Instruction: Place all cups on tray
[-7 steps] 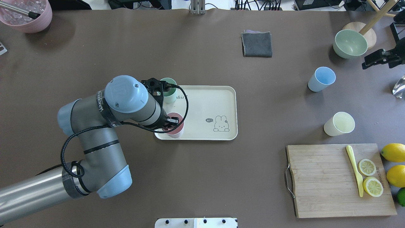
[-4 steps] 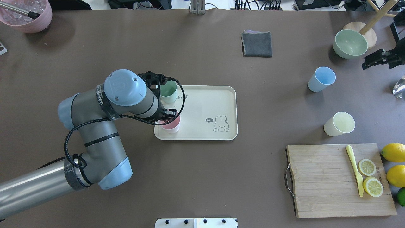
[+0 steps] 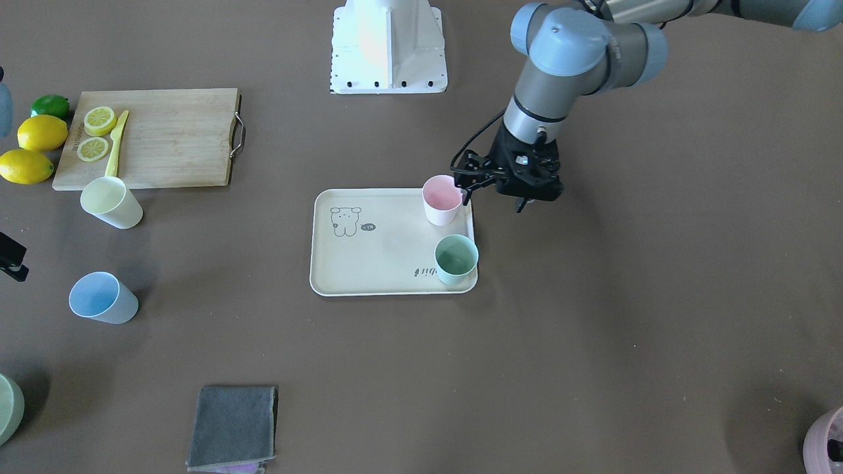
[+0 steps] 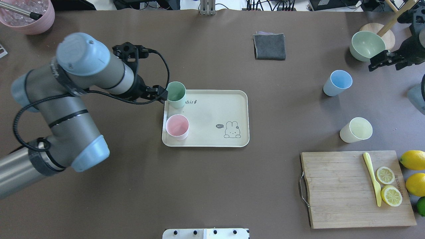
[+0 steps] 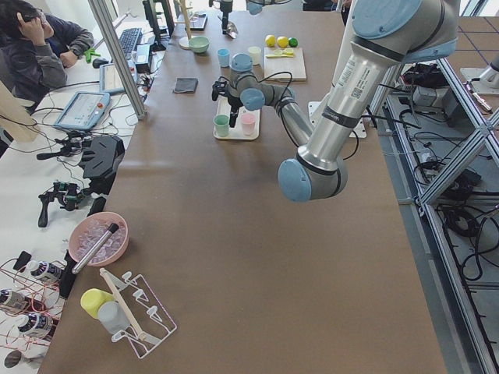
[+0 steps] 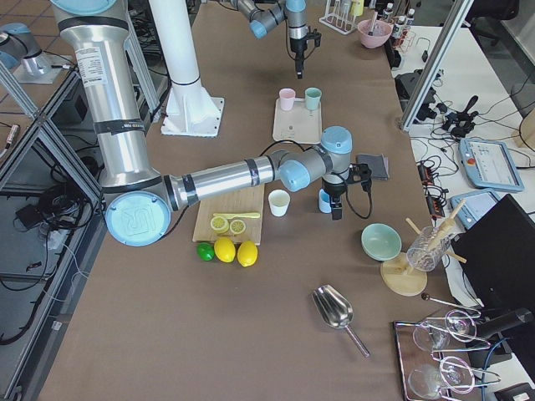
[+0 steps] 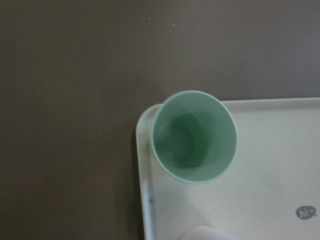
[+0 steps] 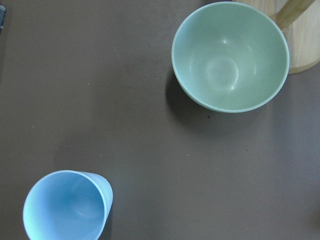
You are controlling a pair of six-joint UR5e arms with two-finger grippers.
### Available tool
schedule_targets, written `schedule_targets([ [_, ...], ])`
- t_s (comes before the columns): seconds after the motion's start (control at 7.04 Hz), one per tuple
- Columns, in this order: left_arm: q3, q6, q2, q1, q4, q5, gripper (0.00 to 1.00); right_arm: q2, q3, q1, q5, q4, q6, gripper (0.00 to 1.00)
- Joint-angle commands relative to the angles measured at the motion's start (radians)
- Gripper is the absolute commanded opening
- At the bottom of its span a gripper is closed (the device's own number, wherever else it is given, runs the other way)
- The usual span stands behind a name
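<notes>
Progress: half done. Pink cup (image 4: 177, 126) and green cup (image 4: 176, 94) stand upright on tray (image 4: 212, 113); blue cup (image 4: 337, 83) and yellow cup (image 4: 356, 129) sit well apart from it. Left gripper (image 4: 161, 93) hangs beside the green cup, jaws spread and empty; right gripper (image 4: 377, 62) is near the blue cup, jaws open and empty

The left fingers (image 4: 157, 93) have let go of the pink cup (image 4: 177, 126) and drawn back from it. They now hang spread and empty off the tray (image 4: 212, 143), just beside its far left corner and the green cup (image 4: 176, 94). The pink cup, half hidden under the arm before, now stands free and upright in the tray's near left corner. The right fingers (image 4: 378, 61) have edged further in over the worktop (image 4: 212, 186), closer to the bowl (image 4: 368, 45).
</notes>
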Motion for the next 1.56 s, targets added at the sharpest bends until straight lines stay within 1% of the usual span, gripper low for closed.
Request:
schedule_targets([
  [0.0, -0.049, 0.171, 0.118, -0.112, -0.002, -0.071, 0.98, 0.020, -0.029, -0.063, -0.013, 0.036, 0.051, 0.99],
  [0.28, -0.049, 0.173, 0.118, -0.112, -0.002, -0.068, 0.98, 0.020, -0.145, -0.108, -0.036, 0.218, 0.122, 0.98],
  [0.43, -0.049, 0.173, 0.118, -0.112, -0.002, -0.068, 0.98, 0.017, -0.167, -0.120, -0.050, 0.257, 0.136, 0.94],
  [0.57, -0.049, 0.173, 0.120, -0.112, -0.002, -0.063, 0.98, 0.018, -0.165, -0.135, -0.058, 0.259, 0.183, 0.84],
  [0.71, -0.046, 0.173, 0.120, -0.112, -0.002, -0.062, 0.98, 0.023, -0.155, -0.175, -0.109, 0.261, 0.272, 0.67],
  [0.85, -0.044, 0.173, 0.121, -0.112, -0.004, -0.060, 0.98, 0.032, -0.155, -0.201, -0.123, 0.288, 0.335, 0.37],
  [0.99, -0.044, 0.173, 0.132, -0.111, -0.007, -0.062, 0.98, 0.035, -0.150, -0.209, -0.130, 0.293, 0.338, 0.01],
  [1.28, -0.043, 0.172, 0.134, -0.109, -0.008, -0.060, 0.98, 0.035, -0.117, -0.211, -0.131, 0.293, 0.342, 0.00],
  [1.42, -0.041, 0.172, 0.134, -0.109, -0.008, -0.062, 0.98, 0.037, -0.075, -0.217, -0.128, 0.285, 0.398, 0.00],
])
